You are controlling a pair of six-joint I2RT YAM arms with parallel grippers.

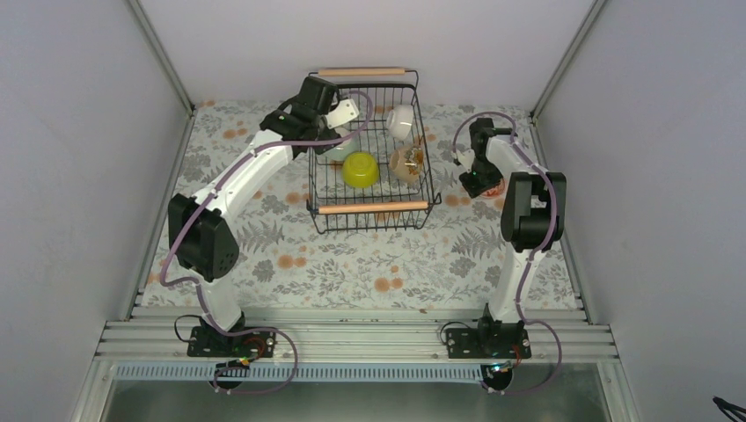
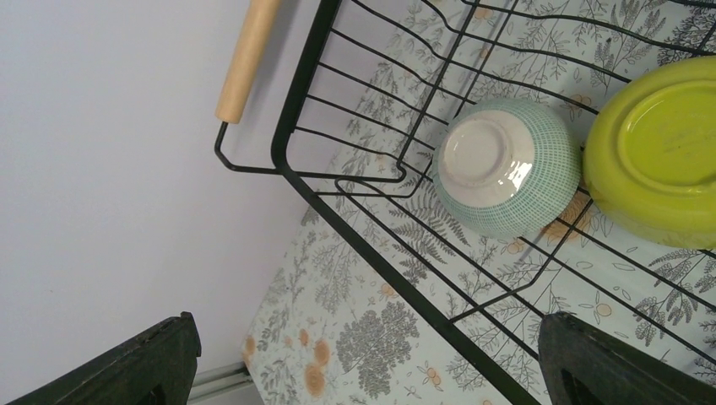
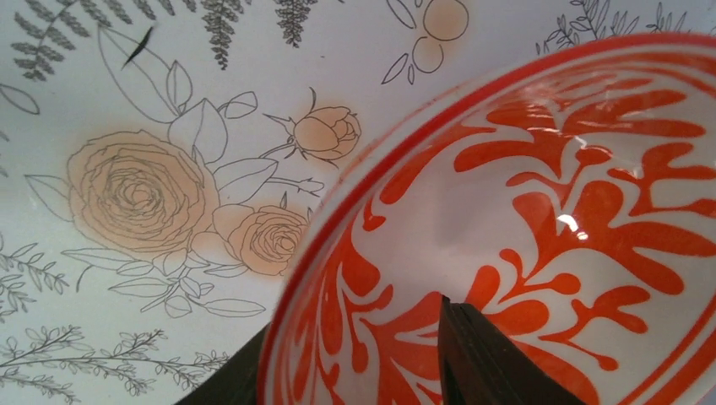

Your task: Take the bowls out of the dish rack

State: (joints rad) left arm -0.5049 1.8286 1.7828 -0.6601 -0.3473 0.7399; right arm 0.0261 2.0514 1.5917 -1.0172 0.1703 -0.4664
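The black wire dish rack (image 1: pixel 314 167) stands mid-table, wooden handles at its front and back. In it lie a lime bowl (image 1: pixel 361 169), a white bowl (image 1: pixel 401 122), a brown speckled bowl (image 1: pixel 406 163) and an upturned green-checked bowl (image 2: pixel 505 169). My left gripper (image 2: pixel 363 367) hangs open over the rack's rim (image 2: pixel 371 253), short of the checked bowl and the lime bowl (image 2: pixel 659 152). A white bowl with red leaf pattern (image 3: pixel 549 194) sits on the cloth right of the rack. My right gripper (image 3: pixel 355 363) straddles its rim, one finger (image 3: pixel 485 363) inside, jaws parted.
A floral cloth (image 1: pixel 369 264) covers the table. Grey walls close in on the left, right and back. The rack's wooden handle (image 2: pixel 246 59) lies near the back wall. The red-patterned bowl (image 1: pixel 486 190) sits close to the right wall, under my right arm.
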